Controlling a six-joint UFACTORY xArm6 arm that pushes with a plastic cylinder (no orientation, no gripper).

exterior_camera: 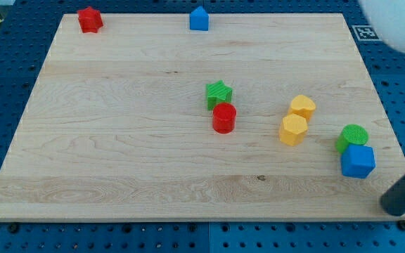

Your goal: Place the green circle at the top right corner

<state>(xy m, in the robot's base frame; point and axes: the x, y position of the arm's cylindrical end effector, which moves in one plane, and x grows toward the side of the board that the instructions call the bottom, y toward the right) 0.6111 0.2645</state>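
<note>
The green circle (353, 135) is a short cylinder near the board's right edge, below mid-height. A blue cube (358, 161) touches it on its lower side. My tip (391, 208) is the lower end of the dark, blurred rod at the view's bottom right, on the board near its lower right corner. It lies below and to the right of the blue cube, a short gap apart, and touches no block.
A green star (219, 93) and a red cylinder (224, 118) sit together near the middle. Two yellow blocks (302, 107) (293, 130) lie left of the green circle. A red block (89, 19) and a blue block (199, 19) stand along the top edge. A blurred white shape (399, 24) hangs over the top right corner.
</note>
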